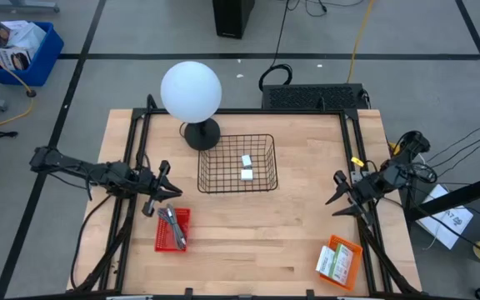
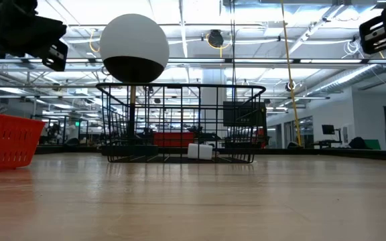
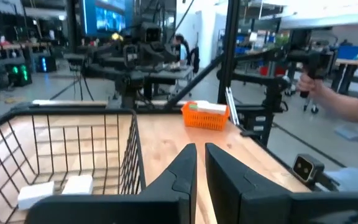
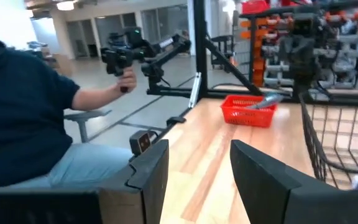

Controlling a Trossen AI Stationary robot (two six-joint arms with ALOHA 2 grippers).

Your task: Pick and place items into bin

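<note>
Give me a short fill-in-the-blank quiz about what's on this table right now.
1. The wire basket holds ____ white blocks.
2. The grey cable lies in the ____ tray.
3. The left claw is shut; the right claw is ____.

Missing words: two; red; open

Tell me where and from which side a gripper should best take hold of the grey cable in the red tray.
Likely from straight above, pinching the grey cable across its narrow width near mid-length. It lies tilted and lengthwise in the low-walled red tray, so the walls block a sideways approach. The left gripper, shut, hovers nearest.
</note>
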